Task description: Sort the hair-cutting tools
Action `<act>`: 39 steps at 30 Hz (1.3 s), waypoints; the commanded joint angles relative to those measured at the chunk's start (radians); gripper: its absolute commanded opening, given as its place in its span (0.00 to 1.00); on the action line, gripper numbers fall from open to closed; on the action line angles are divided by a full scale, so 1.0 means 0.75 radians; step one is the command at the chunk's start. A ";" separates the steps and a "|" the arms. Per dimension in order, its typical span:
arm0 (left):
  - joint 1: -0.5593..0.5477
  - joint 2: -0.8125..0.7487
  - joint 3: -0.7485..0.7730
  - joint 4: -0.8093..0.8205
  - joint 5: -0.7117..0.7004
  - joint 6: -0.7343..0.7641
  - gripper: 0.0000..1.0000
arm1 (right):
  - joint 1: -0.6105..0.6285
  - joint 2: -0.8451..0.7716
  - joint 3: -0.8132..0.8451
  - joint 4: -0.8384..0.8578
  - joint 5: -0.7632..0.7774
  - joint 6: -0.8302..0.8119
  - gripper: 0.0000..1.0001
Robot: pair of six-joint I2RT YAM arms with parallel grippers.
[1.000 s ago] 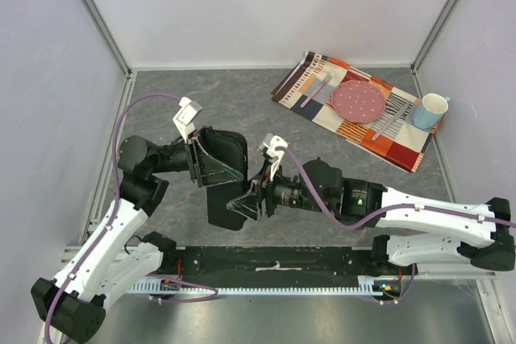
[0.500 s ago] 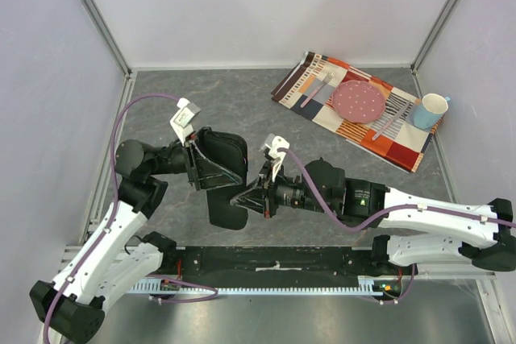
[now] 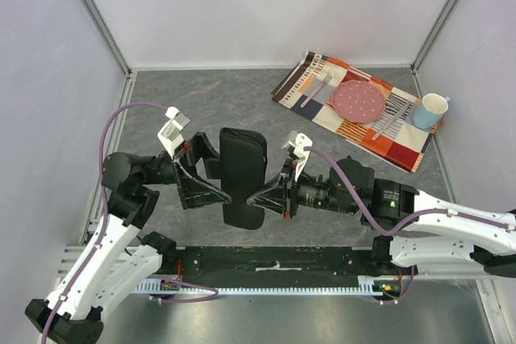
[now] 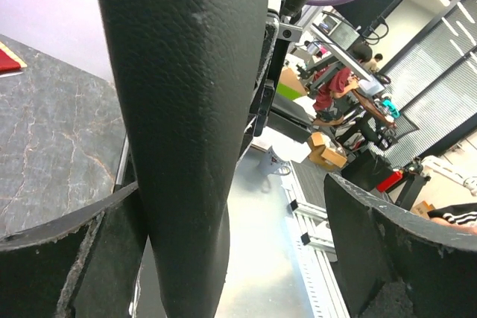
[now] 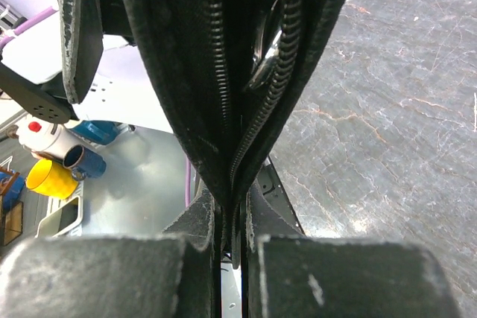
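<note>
The flat black case [image 3: 243, 168] is held off the table, standing on its edge between the two arms. My right gripper [image 3: 263, 197] is shut on its lower zipped edge; in the right wrist view [image 5: 231, 232] the jaws pinch the case [image 5: 179, 50] by the zipper [image 5: 277, 87], and a bit of shiny metal [image 5: 261, 65] shows in the gap. My left gripper [image 3: 211, 173] is open around the case's left side; in the left wrist view the case [image 4: 186, 109] lies against one finger [image 4: 67, 258], far from the other [image 4: 402, 251]. The scissors and hair clips are hidden.
A striped placemat [image 3: 403, 147] lies at the back right with a pink plate [image 3: 359, 101], a pale fork [image 3: 318, 90] and a knife [image 3: 390, 122]. A blue-and-white mug [image 3: 430, 110] stands at its right end. Walls close the table on three sides.
The case has moved right with my right gripper. My left gripper has opened and let go of the case.
</note>
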 commanded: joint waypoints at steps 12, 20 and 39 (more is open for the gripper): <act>0.003 0.041 -0.060 0.100 0.050 0.021 0.55 | 0.000 0.119 0.122 0.200 -0.161 0.012 0.00; 0.003 0.065 -0.105 0.220 0.068 -0.026 0.37 | 0.000 0.144 0.144 0.206 -0.180 0.006 0.00; 0.003 0.123 0.290 -0.712 -0.224 0.386 0.02 | 0.000 -0.010 0.149 -0.307 0.221 -0.268 0.67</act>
